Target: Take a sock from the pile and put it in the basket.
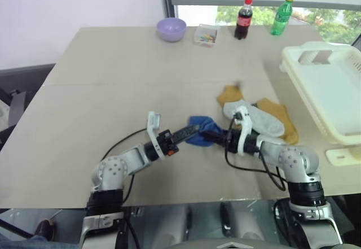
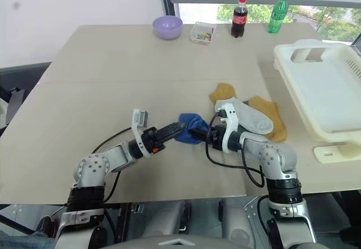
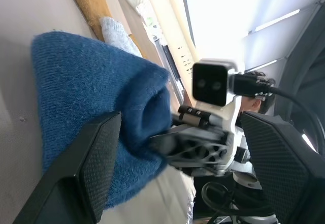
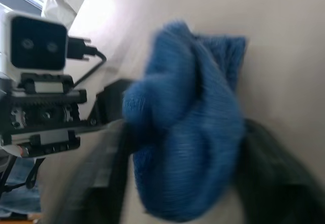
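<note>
Blue knit, bunched into a lump, the sock (image 1: 202, 131) lies on the tan surface (image 1: 124, 85) between the two grippers, just left of the pile (image 1: 259, 116) of mustard and grey socks. The left gripper (image 1: 192, 130) reaches in low from the left, forearm nearly level, its jaws spread wide with the sock's edge between them, not pinched. The right gripper (image 1: 213, 138) comes in from the opposite side, wrist bent and tilted slightly down, its jaws on either side of the blue lump; whether they squeeze it yet I cannot tell. The cream basket (image 1: 333, 85) stands well apart at the right edge.
</note>
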Robot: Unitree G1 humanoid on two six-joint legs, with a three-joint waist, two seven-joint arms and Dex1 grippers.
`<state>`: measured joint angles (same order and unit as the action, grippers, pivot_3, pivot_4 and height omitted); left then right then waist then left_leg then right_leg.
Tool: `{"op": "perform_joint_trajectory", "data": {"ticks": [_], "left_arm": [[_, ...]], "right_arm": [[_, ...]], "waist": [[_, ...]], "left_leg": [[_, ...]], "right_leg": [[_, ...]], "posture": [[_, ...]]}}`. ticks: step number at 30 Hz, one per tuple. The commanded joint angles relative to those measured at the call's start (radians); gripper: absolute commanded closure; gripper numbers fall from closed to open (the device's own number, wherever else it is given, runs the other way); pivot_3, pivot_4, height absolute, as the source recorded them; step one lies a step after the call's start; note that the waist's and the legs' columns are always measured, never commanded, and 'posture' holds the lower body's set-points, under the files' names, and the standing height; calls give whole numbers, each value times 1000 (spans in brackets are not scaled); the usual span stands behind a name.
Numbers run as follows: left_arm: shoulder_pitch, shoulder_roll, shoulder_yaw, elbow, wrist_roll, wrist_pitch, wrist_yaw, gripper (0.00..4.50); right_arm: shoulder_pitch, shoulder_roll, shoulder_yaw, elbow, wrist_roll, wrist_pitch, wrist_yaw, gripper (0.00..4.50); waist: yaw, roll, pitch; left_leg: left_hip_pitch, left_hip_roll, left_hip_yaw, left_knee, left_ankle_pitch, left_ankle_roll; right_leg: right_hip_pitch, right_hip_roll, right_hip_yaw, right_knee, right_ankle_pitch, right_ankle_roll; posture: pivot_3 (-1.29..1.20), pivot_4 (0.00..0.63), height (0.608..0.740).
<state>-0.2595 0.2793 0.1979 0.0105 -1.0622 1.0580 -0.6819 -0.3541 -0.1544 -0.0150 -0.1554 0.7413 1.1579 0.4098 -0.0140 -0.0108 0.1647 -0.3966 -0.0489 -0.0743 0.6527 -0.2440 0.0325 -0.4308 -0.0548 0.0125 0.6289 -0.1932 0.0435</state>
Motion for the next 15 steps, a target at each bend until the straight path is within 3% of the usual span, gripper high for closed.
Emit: {"op": "perform_joint_trajectory", "data": {"ticks": [1, 3, 7, 15], "left_arm": [[9, -7, 12, -31, -15, -15, -10, 501], [14, -8, 12, -34, -14, -18, -9, 501], [41, 11, -9, -84, 30, -76, -35, 501], [103, 128, -105, -146, 335, -419, -156, 501]], "right_arm": [[-13, 17, -2, -1, 22, 29, -10, 3785], [-17, 19, -3, -1, 22, 32, -14, 4468], [-30, 27, -29, -5, 26, 29, -36, 4468], [-83, 32, -124, 11, 39, 13, -94, 4468]], "waist": [[-2, 0, -1], [-2, -1, -1], [-4, -1, -1], [3, 0, 0]], "left_leg": [[0, 0, 0, 0, 0, 0], [1, 0, 0, 0, 0, 0], [1, 1, 0, 0, 0, 0], [0, 1, 2, 0, 0, 0]], "right_leg": [[0, 0, 0, 0, 0, 0], [0, 0, 0, 0, 0, 0], [1, 1, 0, 0, 0, -1], [0, 0, 1, 0, -1, -6]], "posture": [[0, 150, 735], [0, 150, 735], [0, 150, 735], [0, 150, 735]]}}
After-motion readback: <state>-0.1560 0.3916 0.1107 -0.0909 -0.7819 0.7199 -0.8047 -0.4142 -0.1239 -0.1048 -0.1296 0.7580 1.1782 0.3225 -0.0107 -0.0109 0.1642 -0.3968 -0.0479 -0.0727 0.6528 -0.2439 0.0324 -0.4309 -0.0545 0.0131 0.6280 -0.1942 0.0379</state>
